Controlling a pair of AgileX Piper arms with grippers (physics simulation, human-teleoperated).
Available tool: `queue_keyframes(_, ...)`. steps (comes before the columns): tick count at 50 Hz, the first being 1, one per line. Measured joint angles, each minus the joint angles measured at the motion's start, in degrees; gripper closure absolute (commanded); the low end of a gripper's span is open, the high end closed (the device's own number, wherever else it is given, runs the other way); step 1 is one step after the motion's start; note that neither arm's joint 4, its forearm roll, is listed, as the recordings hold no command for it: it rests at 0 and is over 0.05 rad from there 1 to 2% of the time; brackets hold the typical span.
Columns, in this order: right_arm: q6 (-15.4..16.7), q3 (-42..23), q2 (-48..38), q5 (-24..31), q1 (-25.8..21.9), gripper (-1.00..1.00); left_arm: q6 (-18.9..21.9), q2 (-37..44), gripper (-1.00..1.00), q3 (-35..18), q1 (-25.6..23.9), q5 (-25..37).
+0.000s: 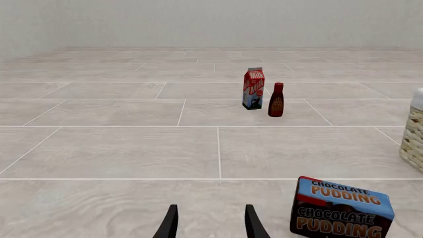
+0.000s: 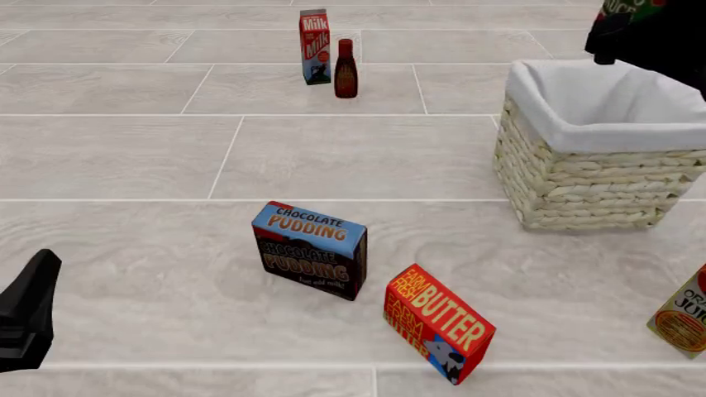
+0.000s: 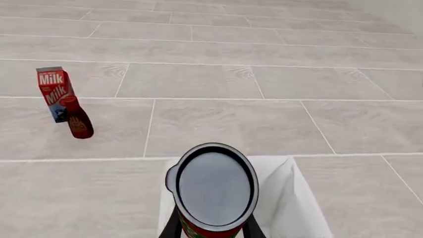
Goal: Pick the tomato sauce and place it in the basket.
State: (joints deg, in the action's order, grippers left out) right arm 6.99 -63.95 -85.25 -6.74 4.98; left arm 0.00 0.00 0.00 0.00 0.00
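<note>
Under me stretches a pale grey-beige surface [image 2: 331, 157] laid out in large rectangular tiles with a faint wood-like grain, split by thin white grout lines [image 2: 230, 149] in a staggered pattern. Far ahead I see it meet a plain off-white wall [image 1: 211, 22]. The light is soft and even, casting only faint shadows.

Woven wicker basket [image 2: 584, 186], cloth-lined
</note>
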Motion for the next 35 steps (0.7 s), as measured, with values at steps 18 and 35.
queue_keyframes(18, 0.0, -0.7, -1.3, 1.1, 1.6, 1.00, 0.0, 0.0, -1.00, 0.0, 0.0, 0.0)
queue_keyframes(35, 0.8, 0.5, -0.9, 1.4, 1.7, 1.00, 0.0, 0.0, -1.00, 0.0, 0.0, 0.0)
